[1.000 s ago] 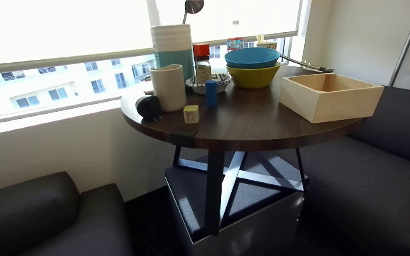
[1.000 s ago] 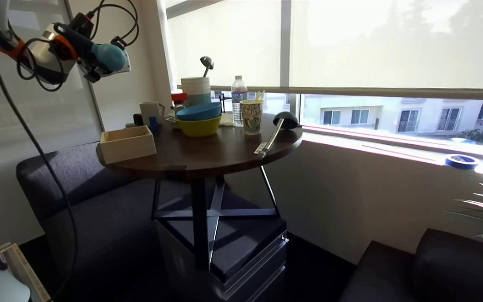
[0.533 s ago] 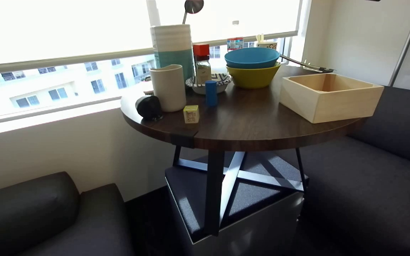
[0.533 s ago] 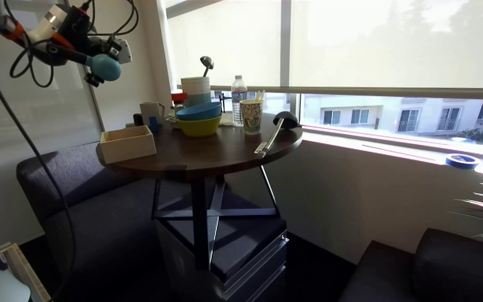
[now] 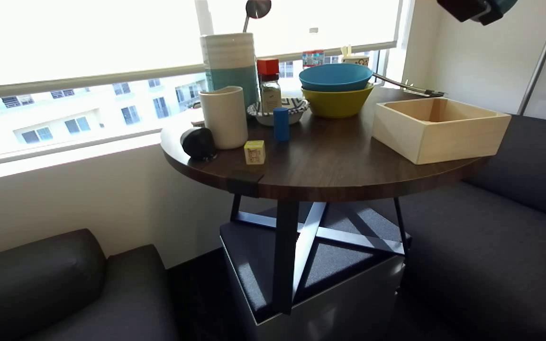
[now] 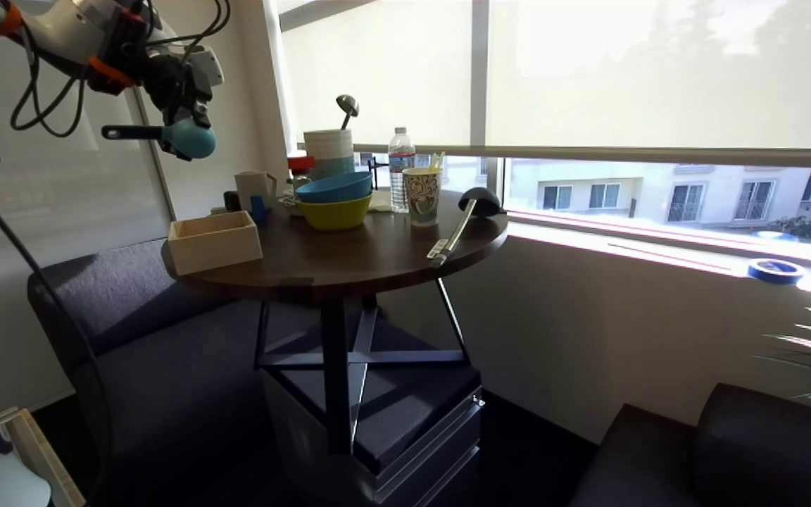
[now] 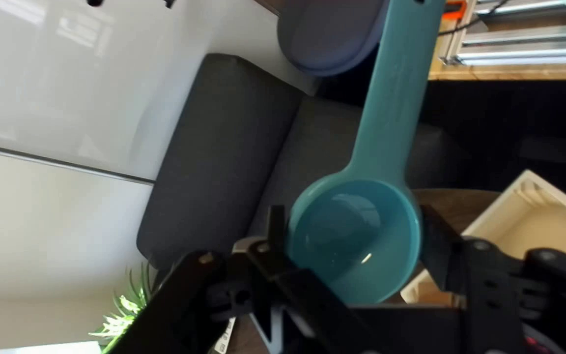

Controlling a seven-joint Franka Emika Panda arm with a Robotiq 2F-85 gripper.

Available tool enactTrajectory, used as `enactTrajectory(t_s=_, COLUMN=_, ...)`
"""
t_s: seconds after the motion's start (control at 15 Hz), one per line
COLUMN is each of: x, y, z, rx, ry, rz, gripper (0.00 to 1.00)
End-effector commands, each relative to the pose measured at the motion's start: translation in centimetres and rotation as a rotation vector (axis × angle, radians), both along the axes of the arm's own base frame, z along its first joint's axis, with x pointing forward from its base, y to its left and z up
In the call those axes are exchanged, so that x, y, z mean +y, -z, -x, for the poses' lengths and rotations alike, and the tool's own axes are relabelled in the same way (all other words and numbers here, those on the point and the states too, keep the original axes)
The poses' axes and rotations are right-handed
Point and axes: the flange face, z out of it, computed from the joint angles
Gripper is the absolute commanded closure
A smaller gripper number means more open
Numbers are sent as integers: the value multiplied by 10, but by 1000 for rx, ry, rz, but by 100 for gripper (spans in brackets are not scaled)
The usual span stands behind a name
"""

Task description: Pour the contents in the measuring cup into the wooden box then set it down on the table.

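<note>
Wrist view is showing the gripper (image 7: 355,228) pinching the measuring cup (image 7: 374,172) — hanging higher than the wooden box (image 6: 217,248) in an exterior view — apparently awaiting the pour, the next move calling for centering and tipping.

1. Blue bowl (image 5: 336,78), nested in a yellow bowl (image 5: 335,104), in an exterior view.
2. Red-capped spice jar (image 5: 269,87), at nine o'clock from the bowls.
3. Patterned paper cup (image 6: 422,198), in an exterior view.
4. Water bottle (image 6: 401,170), at eleven o'clock from the cup.
5. Ladle (image 6: 480,203), lying at three o'clock from the cup.
</note>
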Motion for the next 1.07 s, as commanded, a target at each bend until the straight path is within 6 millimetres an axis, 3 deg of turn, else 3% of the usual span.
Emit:
enactTrajectory(t_s=0.0, x=1, y=-1, z=-2, rx=-30, ry=4, rz=-38, gripper=59)
enactTrajectory(t_s=0.07, x=0, y=-2, z=-2, rx=-39, ry=6, rz=-46, gripper=34)
enactTrajectory(t_s=0.33, x=1, y=0, z=-3, rx=-34, ry=5, rz=-44, gripper=34)
enactTrajectory(t_s=0.4, x=1, y=0, z=-3, rx=-34, ry=4, rz=-44, gripper=59)
enactTrajectory(t_s=1.0, x=-101, y=10, z=-26, rx=-129, ry=268, rz=-281, gripper=59)
